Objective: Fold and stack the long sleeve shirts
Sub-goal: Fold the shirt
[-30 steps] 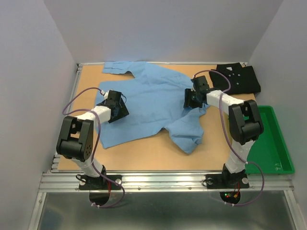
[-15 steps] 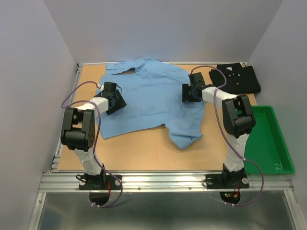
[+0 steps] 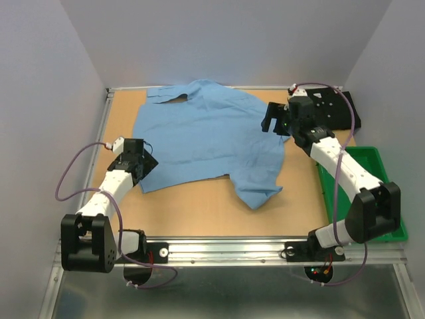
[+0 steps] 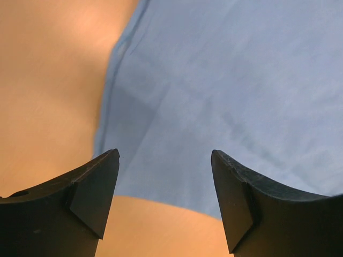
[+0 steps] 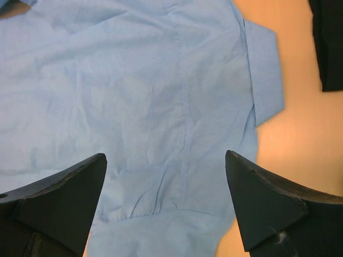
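Left gripper (image 3: 145, 163) first: your jaws stand apart with nothing between them, poised at the near left edge of the light blue shirt (image 3: 206, 136). In the left wrist view the left gripper (image 4: 164, 154) frames that cloth edge, with the bare table (image 4: 48, 80) showing to the left and below it. You see no cloth pinched by either finger.

Moving toward the middle, the light blue shirt lies spread out on the table (image 3: 192, 209), fairly flat, its collar toward the right side. One fold of cloth hangs down toward you at its near right corner.

Next comes your right gripper (image 3: 273, 119), raised above the shirt's far right side. Its jaws are spread wide and carry nothing. The right wrist view shows the right gripper (image 5: 164, 155) looking down on the blue cloth, where a seam runs between the fingers.

Farther right, the black shirt (image 3: 342, 114) sits folded in the far right corner, apart from the blue one. A green tray (image 3: 393, 203) lies along the table's right side
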Available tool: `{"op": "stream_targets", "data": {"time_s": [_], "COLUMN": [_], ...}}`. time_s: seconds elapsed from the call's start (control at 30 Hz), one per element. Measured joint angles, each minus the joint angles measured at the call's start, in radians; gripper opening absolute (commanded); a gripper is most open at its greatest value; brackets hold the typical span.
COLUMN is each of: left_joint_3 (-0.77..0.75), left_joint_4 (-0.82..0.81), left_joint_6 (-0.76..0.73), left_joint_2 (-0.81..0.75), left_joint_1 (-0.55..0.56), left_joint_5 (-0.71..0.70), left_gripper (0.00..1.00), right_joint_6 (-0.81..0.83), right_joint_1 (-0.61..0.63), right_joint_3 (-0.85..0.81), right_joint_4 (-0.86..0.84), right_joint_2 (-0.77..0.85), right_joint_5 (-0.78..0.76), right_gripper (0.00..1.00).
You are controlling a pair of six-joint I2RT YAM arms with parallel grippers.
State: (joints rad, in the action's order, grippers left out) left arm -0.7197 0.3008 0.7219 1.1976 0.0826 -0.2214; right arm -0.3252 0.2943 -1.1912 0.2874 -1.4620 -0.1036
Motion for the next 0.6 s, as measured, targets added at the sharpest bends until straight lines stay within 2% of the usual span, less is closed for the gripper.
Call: {"op": "stream_targets", "data": {"time_s": [0.2, 0.4, 0.53, 0.6], "left_joint_3": [0.131, 0.138, 0.138, 0.138], "left_joint_4": [0.093, 0.094, 0.09, 0.084], "left_joint_6": [0.09, 0.127, 0.129, 0.127], "left_joint_2": [-0.004, 0.003, 0.031, 0.034], "left_joint_1": [-0.006, -0.006, -0.006, -0.006], "left_joint_5": [-0.015, -0.024, -0.026, -0.027], "left_gripper": [0.8, 0.79, 0.74, 0.69], "right_joint_6": [-0.028, -0.041, -0.051, -0.057], "right_joint_1": [0.0, 0.0, 0.0, 0.0], "right_joint_3": [0.155, 0.229, 0.246, 0.256], "right_joint_4": [0.023, 0.046, 0.045, 0.043], "right_joint_2": [0.134, 0.178, 0.188, 0.196], "right_joint_5": [-0.009, -0.005, -0.001, -0.002], "right_gripper": [0.97, 0.97, 0.97, 0.97]}}
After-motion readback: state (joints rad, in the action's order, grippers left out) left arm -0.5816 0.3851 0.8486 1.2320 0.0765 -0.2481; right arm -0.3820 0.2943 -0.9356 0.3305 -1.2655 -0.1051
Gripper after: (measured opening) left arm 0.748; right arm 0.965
